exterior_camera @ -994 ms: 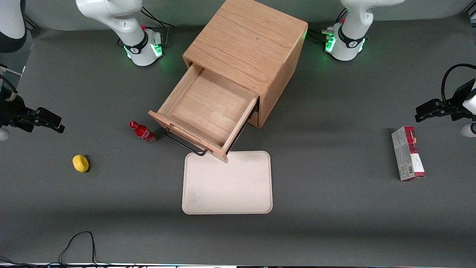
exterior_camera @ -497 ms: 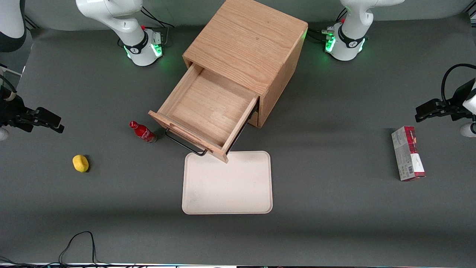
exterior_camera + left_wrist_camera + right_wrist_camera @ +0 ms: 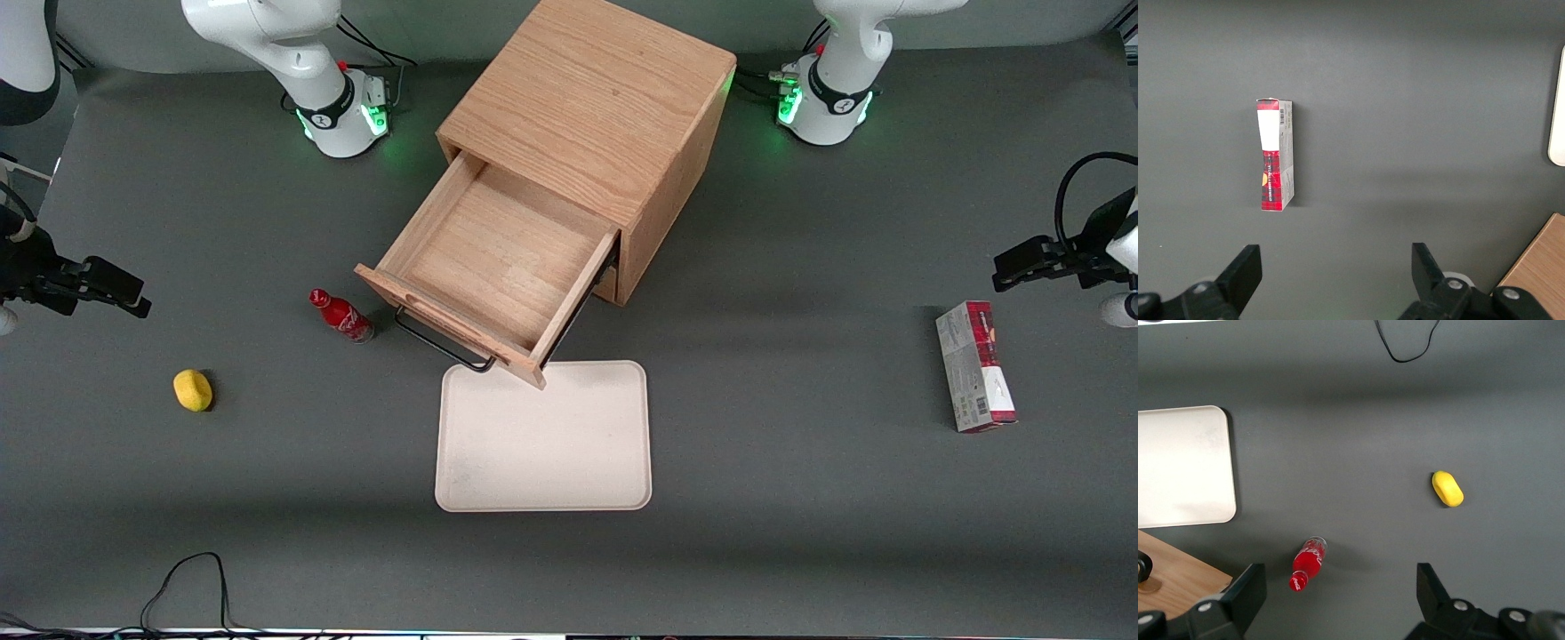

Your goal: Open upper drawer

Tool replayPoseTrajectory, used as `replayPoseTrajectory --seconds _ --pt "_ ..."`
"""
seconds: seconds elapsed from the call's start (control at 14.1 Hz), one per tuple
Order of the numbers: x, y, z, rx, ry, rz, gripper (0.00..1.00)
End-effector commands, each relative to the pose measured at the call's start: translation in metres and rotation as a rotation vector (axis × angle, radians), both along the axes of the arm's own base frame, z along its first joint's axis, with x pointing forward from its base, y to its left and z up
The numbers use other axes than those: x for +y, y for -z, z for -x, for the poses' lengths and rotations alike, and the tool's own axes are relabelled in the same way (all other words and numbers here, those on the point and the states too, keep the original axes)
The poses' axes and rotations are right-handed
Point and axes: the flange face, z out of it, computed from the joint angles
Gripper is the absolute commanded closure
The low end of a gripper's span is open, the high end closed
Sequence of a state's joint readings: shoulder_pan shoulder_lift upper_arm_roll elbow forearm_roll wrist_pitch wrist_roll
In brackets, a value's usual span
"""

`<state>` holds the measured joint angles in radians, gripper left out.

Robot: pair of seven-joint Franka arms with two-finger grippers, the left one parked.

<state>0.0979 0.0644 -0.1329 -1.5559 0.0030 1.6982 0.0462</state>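
The oak cabinet [image 3: 587, 98] stands at the middle of the table. Its upper drawer [image 3: 498, 258] is pulled far out and shows a bare wooden floor. A long black wire handle [image 3: 440, 347] runs along the drawer front, which overhangs the edge of the tray. My right gripper [image 3: 124, 292] hangs above the mat at the working arm's end of the table, well apart from the drawer, open and holding nothing. In the right wrist view the gripper [image 3: 1338, 597] has its fingers spread wide over bare mat, with a corner of the drawer front [image 3: 1178, 580] in view.
A red bottle [image 3: 342, 316] [image 3: 1306, 563] lies beside the drawer front, toward the working arm. A yellow lemon-like thing [image 3: 193, 390] [image 3: 1447, 488] sits nearer the camera. A cream tray [image 3: 542, 480] lies in front of the drawer. A red-and-grey box [image 3: 973, 366] [image 3: 1275, 153] lies at the parked arm's end.
My gripper has drifted slightly farther from the cabinet, toward the working arm's end. The drawer, bottle and tray have not moved.
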Motion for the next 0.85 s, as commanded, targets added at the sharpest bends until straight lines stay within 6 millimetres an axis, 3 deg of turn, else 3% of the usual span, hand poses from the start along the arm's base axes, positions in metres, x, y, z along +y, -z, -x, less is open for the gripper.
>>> replayPoseTrajectory --seconds 0.0,0.78 --pt "0.0021 -0.0026 0.0026 0.022 0.015 0.002 0.0" --pt "-0.0021 0.0001 0.0067 0.06 -0.047 0.005 0.0"
